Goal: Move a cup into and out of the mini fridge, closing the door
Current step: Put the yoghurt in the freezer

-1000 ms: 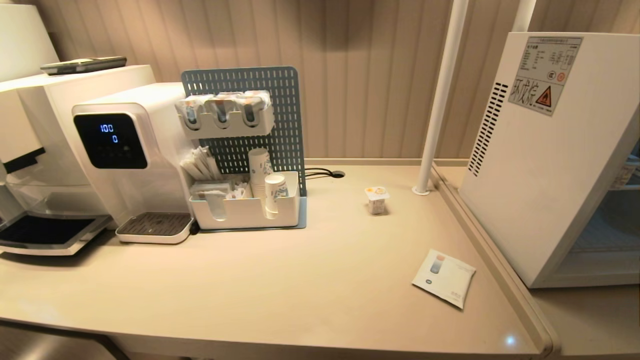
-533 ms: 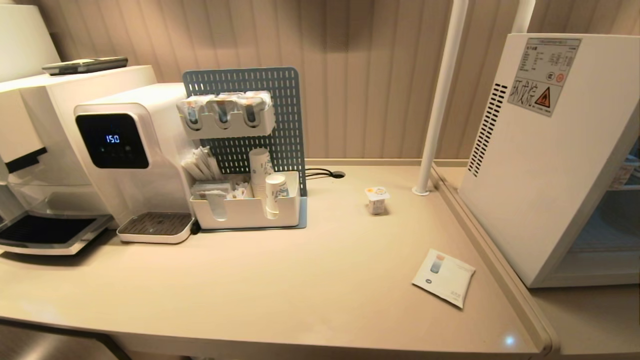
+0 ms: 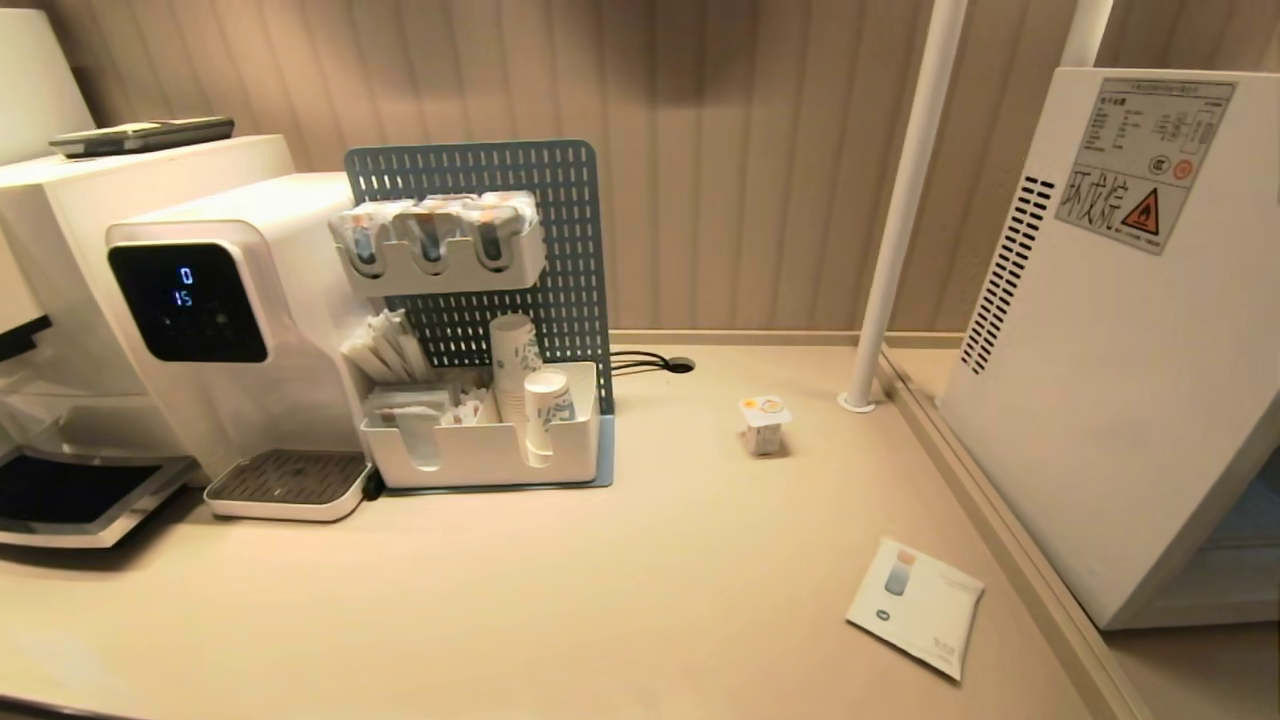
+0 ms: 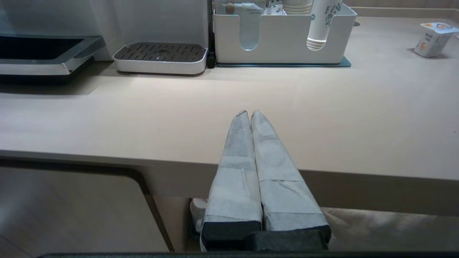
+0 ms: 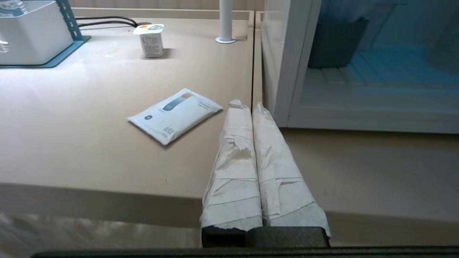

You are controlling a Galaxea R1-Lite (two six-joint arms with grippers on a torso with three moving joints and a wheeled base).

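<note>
With both end effectors, left (image 4: 250, 114) and right (image 5: 247, 104), closed at the near edge, the small cup (image 3: 764, 424) far back on the surface (image 3: 620, 590) could tip if approached carelessly beside the mini fridge (image 3: 1120, 330).

Warm, even indoor light. Soft shadows under the water dispenser (image 3: 215, 340) and organizer tray (image 3: 480, 455). Mild glare on the surface (image 5: 53, 89). Wide-angle bending at head-view edges; fridge interior (image 5: 376, 64) looks blue.
</note>
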